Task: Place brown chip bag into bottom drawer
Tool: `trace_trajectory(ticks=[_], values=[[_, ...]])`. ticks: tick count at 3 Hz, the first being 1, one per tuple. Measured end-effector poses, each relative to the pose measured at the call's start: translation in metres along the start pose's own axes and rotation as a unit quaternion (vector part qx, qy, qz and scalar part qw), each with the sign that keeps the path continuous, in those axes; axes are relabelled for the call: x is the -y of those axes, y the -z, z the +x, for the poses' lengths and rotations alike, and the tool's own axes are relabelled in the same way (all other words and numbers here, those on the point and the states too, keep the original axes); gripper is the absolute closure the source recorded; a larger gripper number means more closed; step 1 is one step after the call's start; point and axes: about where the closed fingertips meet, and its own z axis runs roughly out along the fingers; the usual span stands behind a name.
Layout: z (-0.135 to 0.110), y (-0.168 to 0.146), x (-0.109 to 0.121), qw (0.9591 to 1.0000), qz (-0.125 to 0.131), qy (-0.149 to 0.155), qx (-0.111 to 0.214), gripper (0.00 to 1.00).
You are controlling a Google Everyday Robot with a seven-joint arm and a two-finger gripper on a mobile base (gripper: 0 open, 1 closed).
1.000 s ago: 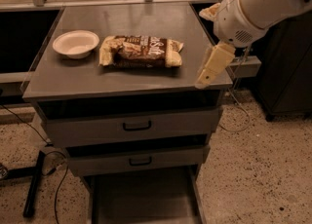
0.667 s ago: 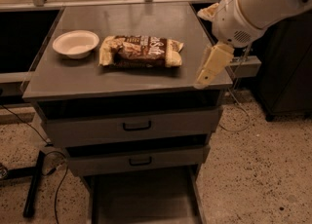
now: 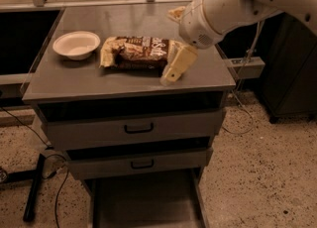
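item: brown chip bag (image 3: 136,52). lies flat on the cabinet's top surface (image 3: 94,81), near the middle, not lifted.
item: gripper (image 3: 174,69). low over the surface at the bag's right end, just beside or touching it; contact cannot be told. the jaws are spread wide; nothing is seen held.
item: bottom drawer (image 3: 143,204). pulled out, tray showing, nothing seen inside.
progress: judged early. drawer ready; bag not yet grasped, carried or dropped in. grasp, lift, lowering and release all remain.
nearby: white bowl (image 3: 77,44), left of the bag, a small gap between. two upper drawers (image 3: 138,129), shut, black handles. cables (image 3: 57,192) on the floor at left.
obstructions: none seen over the drawer; the surface's front edge overhangs the descent path.
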Motion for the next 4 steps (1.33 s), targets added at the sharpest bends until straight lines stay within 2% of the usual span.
trace_trajectory(ticks=[1,2,3,4], values=[[-0.022,-0.026,0.011,0.9989,-0.002,0.002,0.047,0.0],[-0.031,-0.046,0.015,0.9962,-0.012,-0.016,0.085,0.0],[-0.029,-0.064,0.018,0.9941,-0.024,-0.039,0.098,0.0],[-0.02,-0.082,0.033,0.9954,-0.018,-0.052,0.079,0.0]])
